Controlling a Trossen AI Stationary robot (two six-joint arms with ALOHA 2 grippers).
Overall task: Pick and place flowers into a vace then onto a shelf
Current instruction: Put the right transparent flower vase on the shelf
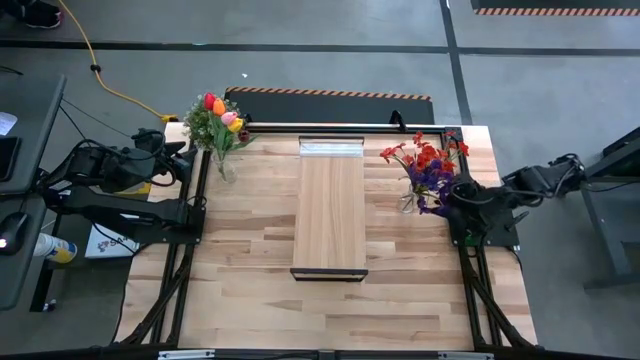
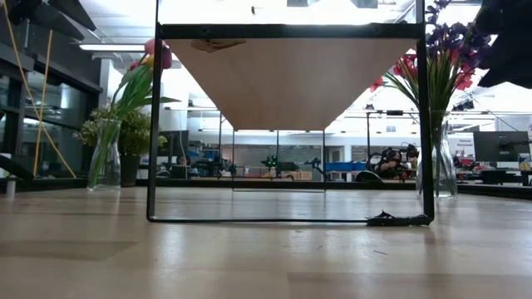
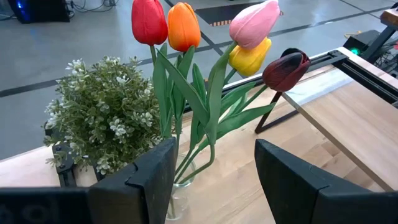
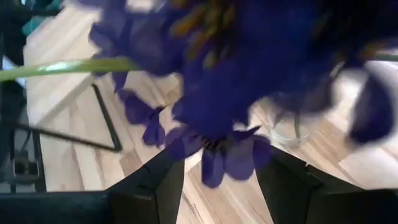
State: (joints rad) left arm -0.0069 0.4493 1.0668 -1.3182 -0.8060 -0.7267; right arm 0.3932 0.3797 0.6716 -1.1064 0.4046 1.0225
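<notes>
Red, orange, pink, yellow and dark maroon tulips (image 3: 186,68) stand in a glass vase (image 3: 177,199) at the table's far left corner (image 1: 225,150). My left gripper (image 3: 214,144) is open, level with the stems, with the vase just ahead of its fingers. Red and purple flowers (image 1: 428,165) stand in a second glass vase (image 4: 292,130) at the far right. My right gripper (image 4: 221,158) is open beside them (image 1: 452,195), with purple heads (image 4: 236,81) hanging right in front of it. The light wood shelf (image 1: 330,210) stands in the middle of the table. My right gripper has purple petals (image 4: 224,155) hanging in the gap between its open fingers. I cannot tell whether the fingers touch them. My left gripper touches nothing.
A bushy pale-green potted plant (image 3: 102,127) stands right beside the tulip vase, on its far left. Black frame rails (image 1: 195,215) run along both table sides. The shelf rests on thin black legs (image 2: 152,124), with dark tape (image 2: 399,219) at one foot. Bare tabletop lies toward the near edge.
</notes>
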